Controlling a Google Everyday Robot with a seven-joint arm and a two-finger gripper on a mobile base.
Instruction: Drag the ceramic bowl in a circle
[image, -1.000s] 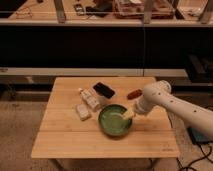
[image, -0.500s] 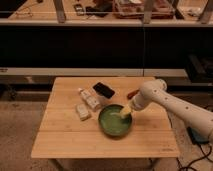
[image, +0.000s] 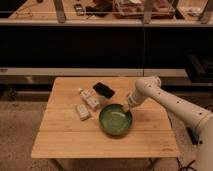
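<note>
Hanging gripper (image: 126, 106) sits at rim of ceramic bowl (image: 114, 121).

Tool (image: 126, 106) at right rim of ceramic bowl (image: 115, 121); blocks (image: 83, 111) left

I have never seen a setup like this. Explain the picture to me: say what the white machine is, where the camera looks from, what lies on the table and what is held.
The white jointed thing is a robot arm, reaching in from the right side of the picture. Its tip is the gripper, the part that grasps. It sits at the far right rim of the green ceramic bowl. Whether it has hold of the rim cannot be told here. There is only one picture, looking down at the wooden table from in front and above. Left of the bowl lie a small white block and a longer white block. Behind the bowl lies a flat black object.
</note>
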